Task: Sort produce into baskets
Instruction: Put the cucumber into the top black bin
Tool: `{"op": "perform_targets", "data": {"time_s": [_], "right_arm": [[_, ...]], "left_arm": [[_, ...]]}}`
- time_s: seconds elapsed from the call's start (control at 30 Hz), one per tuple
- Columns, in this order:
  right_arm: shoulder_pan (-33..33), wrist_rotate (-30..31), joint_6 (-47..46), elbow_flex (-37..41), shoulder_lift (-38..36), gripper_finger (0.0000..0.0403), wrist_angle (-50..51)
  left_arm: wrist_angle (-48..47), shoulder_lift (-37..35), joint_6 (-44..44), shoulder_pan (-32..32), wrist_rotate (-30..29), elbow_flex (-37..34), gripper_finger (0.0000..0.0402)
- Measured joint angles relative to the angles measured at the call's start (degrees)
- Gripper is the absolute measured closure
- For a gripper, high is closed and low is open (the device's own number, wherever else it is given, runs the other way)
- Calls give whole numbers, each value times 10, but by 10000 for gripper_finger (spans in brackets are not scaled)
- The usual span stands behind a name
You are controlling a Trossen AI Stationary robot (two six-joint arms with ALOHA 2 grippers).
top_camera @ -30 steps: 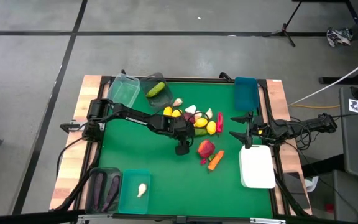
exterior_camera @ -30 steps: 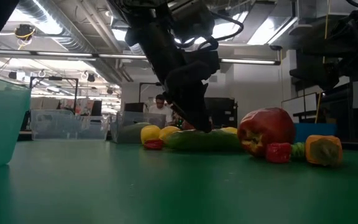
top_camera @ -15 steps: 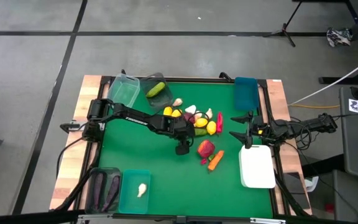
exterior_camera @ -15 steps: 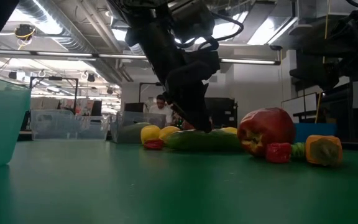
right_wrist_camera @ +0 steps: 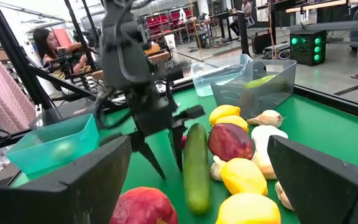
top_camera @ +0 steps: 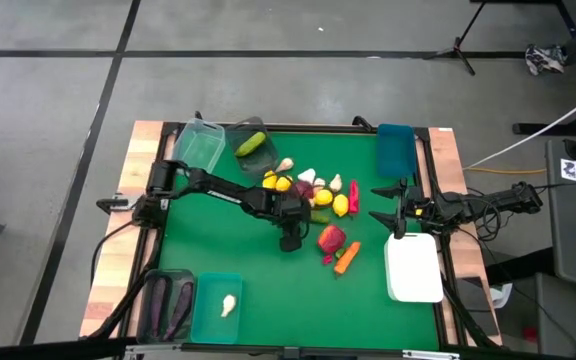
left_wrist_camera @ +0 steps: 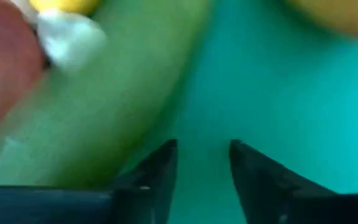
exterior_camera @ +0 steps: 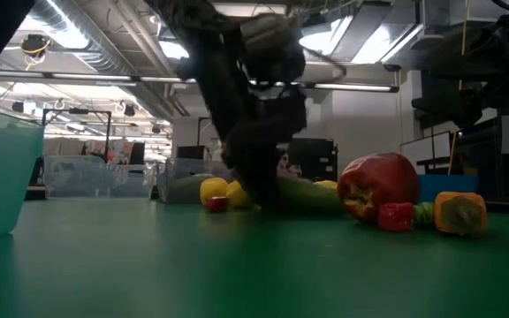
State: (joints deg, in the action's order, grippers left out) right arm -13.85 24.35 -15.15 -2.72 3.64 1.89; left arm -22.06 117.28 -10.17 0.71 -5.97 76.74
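Shifted toward the lemons, left pincer stands narrow, empty, beside a cucumber. Grey tub: one cucumber. Teal tub: garlic bulb. Smoky tub: eggplants. Right pincer: wide. Green bench.

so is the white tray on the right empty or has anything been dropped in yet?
Empty. The high view shows the white tray as a plain white surface with no produce on it; the carrot lies on the mat beside it.

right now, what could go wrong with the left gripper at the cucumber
The cucumber lies beside the left gripper, not between its fingers, so the jaws may close on nothing. A lemon and a red fruit sit close by the cucumber, so a nudge could roll or scatter them.
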Motion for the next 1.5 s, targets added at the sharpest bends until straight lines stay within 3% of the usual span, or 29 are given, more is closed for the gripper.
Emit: {"op": "perform_targets", "data": {"time_s": [0.33, 0.6, 0.93, 1.17, 1.5], "right_arm": [[0, 0, 0, 0, 0, 27, 0], [0, 0, 0, 0, 0, 27, 0], [0, 0, 0, 0, 0, 27, 1], [0, 0, 0, 0, 0, 27, 2], [0, 0, 0, 0, 0, 27, 2]], "left_arm": [[11, -6, -6, 0, -6, 3, 349], [14, -14, -15, 2, -8, 3, 376], [29, -74, -2, 9, -9, 5, 398], [35, -73, 27, 13, -6, 5, 351], [27, -69, 99, 29, -5, 5, 190]]}}
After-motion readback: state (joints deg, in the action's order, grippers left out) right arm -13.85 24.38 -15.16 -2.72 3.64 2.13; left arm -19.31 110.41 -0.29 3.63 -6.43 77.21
